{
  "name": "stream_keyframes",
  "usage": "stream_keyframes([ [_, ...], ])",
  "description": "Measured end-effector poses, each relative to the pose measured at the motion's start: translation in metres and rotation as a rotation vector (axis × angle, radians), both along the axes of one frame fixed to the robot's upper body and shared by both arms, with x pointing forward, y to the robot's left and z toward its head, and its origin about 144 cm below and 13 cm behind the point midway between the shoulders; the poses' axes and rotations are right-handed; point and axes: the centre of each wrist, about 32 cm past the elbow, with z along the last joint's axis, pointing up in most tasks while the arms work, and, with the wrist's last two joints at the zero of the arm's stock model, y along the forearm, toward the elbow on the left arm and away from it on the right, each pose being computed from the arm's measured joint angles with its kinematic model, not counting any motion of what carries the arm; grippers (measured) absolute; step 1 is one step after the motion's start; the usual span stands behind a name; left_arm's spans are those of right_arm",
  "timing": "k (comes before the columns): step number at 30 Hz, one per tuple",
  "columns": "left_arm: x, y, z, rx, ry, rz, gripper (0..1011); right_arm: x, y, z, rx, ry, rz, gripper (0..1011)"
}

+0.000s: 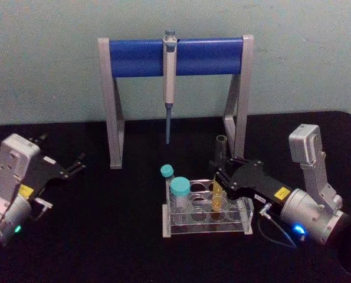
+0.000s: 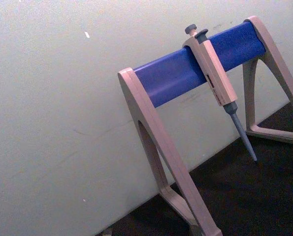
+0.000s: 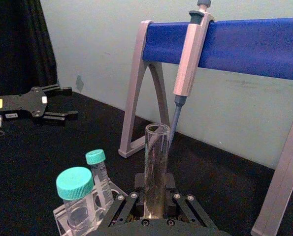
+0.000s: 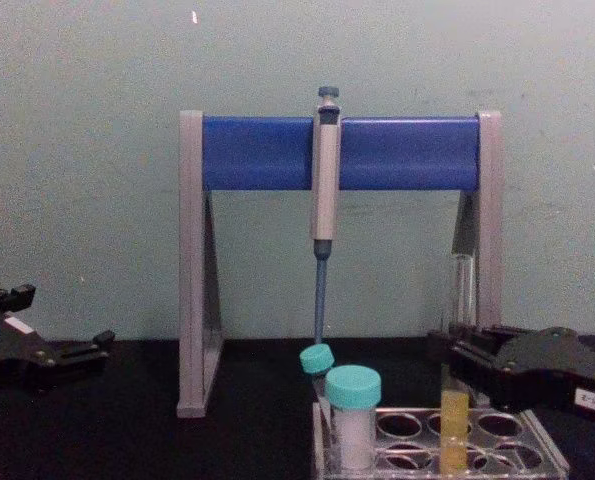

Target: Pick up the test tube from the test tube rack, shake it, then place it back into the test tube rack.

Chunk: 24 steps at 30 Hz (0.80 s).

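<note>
standing in a right-side hole of the test tube rack [image 1: 206, 213], the test tube [image 1: 217, 187] is pinched by the right pincer [image 1: 220, 175] and should be released, while the left pincer [image 1: 76, 164] is parked spread at far left.

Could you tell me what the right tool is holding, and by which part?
The right tool grips the test tube at mid-height, above its liquid, tube in the rack.

head view angled down, chest view level, both facing stand [image 1: 175, 56]
</note>
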Motion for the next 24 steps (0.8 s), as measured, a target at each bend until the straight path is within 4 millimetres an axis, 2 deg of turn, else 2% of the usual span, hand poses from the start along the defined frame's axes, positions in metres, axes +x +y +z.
stream_keyframes([
  [7, 0.0000, 0.0000, 0.0000, 0.000, 0.000, 0.000, 1010, -0.0001, -0.0001, 0.0000, 0.001, 0.001, 0.000, 244],
  [15, 0.0000, 0.0000, 0.0000, 0.000, 0.000, 0.000, 1010, -0.0001, -0.0002, 0.0003, 0.003, 0.001, 0.000, 457],
  [16, 0.0000, 0.0000, 0.0000, 0.000, 0.000, 0.000, 1010, -0.0001, -0.0002, 0.0003, 0.003, 0.001, 0.000, 516],
  [24, 0.0000, 0.0000, 0.0000, 0.000, 0.000, 0.000, 1010, -0.0001, -0.0002, 0.0004, 0.004, 0.002, 0.000, 754],
])
